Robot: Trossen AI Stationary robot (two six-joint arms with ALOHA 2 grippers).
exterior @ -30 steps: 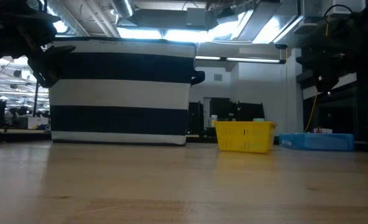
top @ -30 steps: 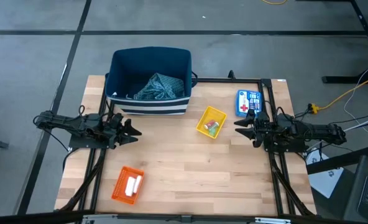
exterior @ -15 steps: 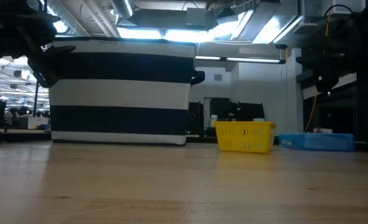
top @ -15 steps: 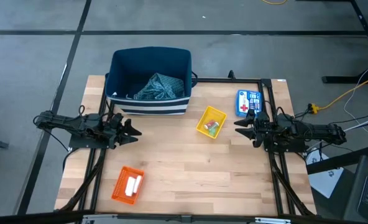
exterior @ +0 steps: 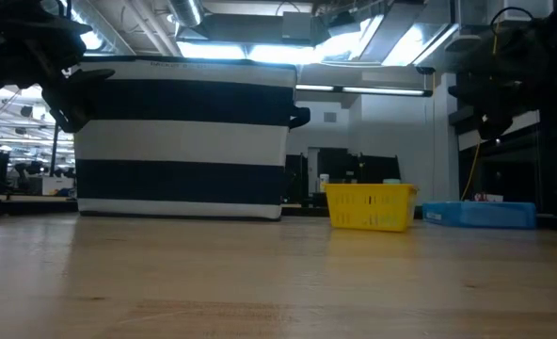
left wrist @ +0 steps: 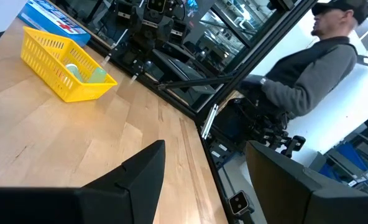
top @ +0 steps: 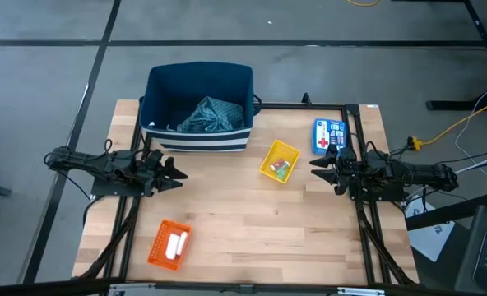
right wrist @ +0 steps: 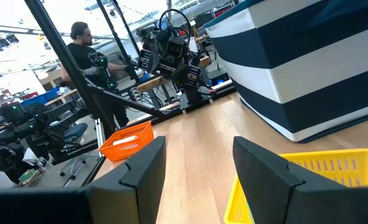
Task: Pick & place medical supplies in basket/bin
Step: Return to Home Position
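A navy-and-white striped bin (top: 198,107) stands at the table's far left with a teal patterned cloth (top: 211,115) lying inside it. A small yellow basket (top: 279,161) near the middle holds tiny green and pink tubes (top: 281,168). White rolls (top: 176,244) lie in a small orange basket (top: 169,244) at the near left. My left gripper (top: 176,171) hovers level at the left edge, open and holding nothing. My right gripper (top: 316,167) hovers level at the right edge, also open with nothing between its fingers (right wrist: 148,155).
A blue first-aid box (top: 329,136) lies at the far right, close to my right gripper. Black frame rails (top: 360,205) run along the table's left, right and far sides. Bare wood (top: 260,222) spreads across the middle and near side. People stand beyond the table.
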